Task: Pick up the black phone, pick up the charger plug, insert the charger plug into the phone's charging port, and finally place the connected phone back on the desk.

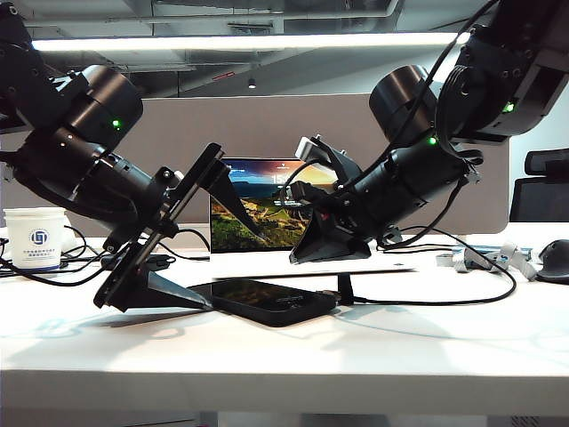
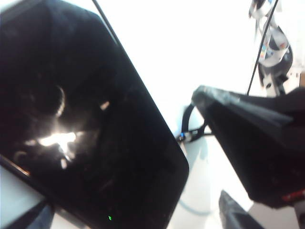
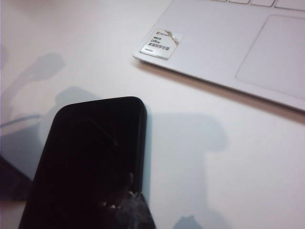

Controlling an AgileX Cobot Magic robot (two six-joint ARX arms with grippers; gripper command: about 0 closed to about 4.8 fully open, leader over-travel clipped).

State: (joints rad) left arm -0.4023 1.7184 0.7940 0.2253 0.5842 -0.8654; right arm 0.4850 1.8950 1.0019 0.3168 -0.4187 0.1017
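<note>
- The black phone [image 1: 271, 301] lies flat on the desk [image 1: 373, 351], in front of the laptop [image 1: 258, 213], with the charger plug [image 1: 334, 294] at its right end; the port itself is too small to make out.
- The left gripper [image 1: 164, 240] stands wide open at the phone's left end, one finger tip on the desk, gripping nothing.
- The right gripper [image 1: 331, 236] hovers above the phone's right end, closed; its fingertips barely show in its wrist view.
- The left wrist view is overexposed and the phone [image 2: 90, 129] is cut off.

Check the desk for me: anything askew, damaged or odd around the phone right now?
Nothing stands out. The phone lies flat on the desk with the cable at its end. The left gripper is open beside it; the right gripper hangs shut above. No damage shows.
</note>
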